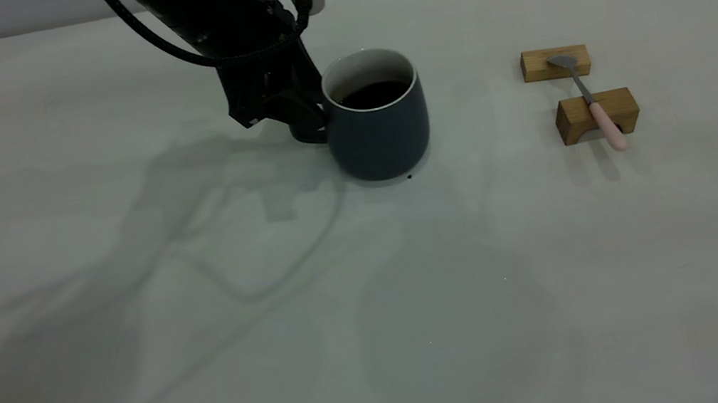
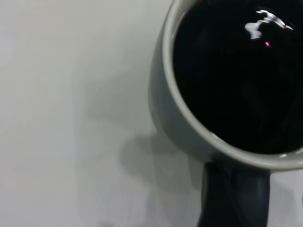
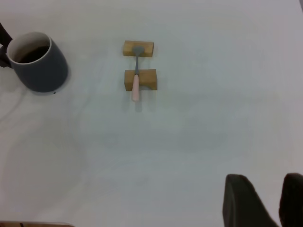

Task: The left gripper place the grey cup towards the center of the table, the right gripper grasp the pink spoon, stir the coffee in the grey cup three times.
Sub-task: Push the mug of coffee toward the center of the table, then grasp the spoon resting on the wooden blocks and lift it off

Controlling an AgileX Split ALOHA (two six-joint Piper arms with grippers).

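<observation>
The grey cup [image 1: 378,133] stands on the table [image 1: 377,314] a little behind its middle, with dark coffee [image 1: 374,94] inside. My left gripper [image 1: 307,127] sits at the cup's left side, open around the handle. In the left wrist view the cup's rim [image 2: 180,127] and coffee [image 2: 236,85] take up the right part of the frame, with the gripper [image 2: 234,198] dark around the handle. The pink spoon [image 1: 596,106] lies across two wooden blocks to the right of the cup. My right gripper [image 3: 264,182] hovers open and empty, far from the spoon [image 3: 136,80] and cup [image 3: 42,71]; the exterior view does not show it.
Two tan wooden blocks hold the spoon: the rear block [image 1: 536,67] under its bowl, the front block [image 1: 573,117] under its neck. A tiny dark speck [image 1: 409,177] lies by the cup's base. Bare table stretches in front of the cup and blocks.
</observation>
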